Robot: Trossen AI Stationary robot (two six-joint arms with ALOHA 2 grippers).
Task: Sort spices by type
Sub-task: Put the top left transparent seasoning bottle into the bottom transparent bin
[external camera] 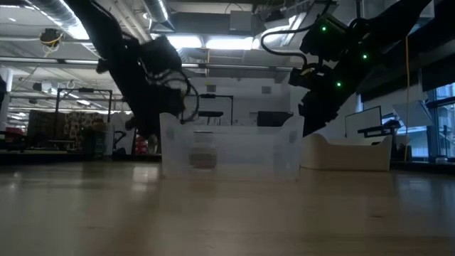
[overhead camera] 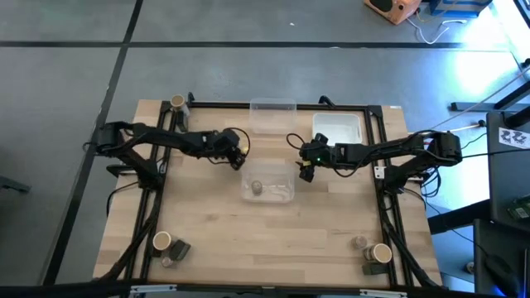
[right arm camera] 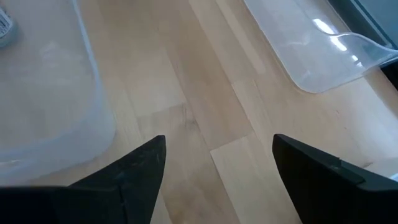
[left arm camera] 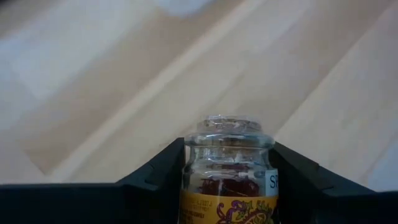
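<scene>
One jar (overhead camera: pixel 257 189) is already placed in the middle bin (overhead camera: pixel 281 195). Another spice jar (left arm camera: pixel 229 168) is clasped between the left gripper (left arm camera: pixel 229 163) fingers. The right gripper (right arm camera: pixel 217 165) hangs spread, empty. Clusters remain at both near corners.

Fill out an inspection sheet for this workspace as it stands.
Surface: wooden table, bare in the near middle.
Job's things: one spice jar between the left tool's fingers; one jar in the clear bin; small groups at the near corners; one jar at a far corner.
Clutter: second clear bin, white tray.
Grippers: left tool around the jar; right tool open, empty.
Cables: looped on both arms.
Surroundings: grey floor, workshop behind.
</scene>
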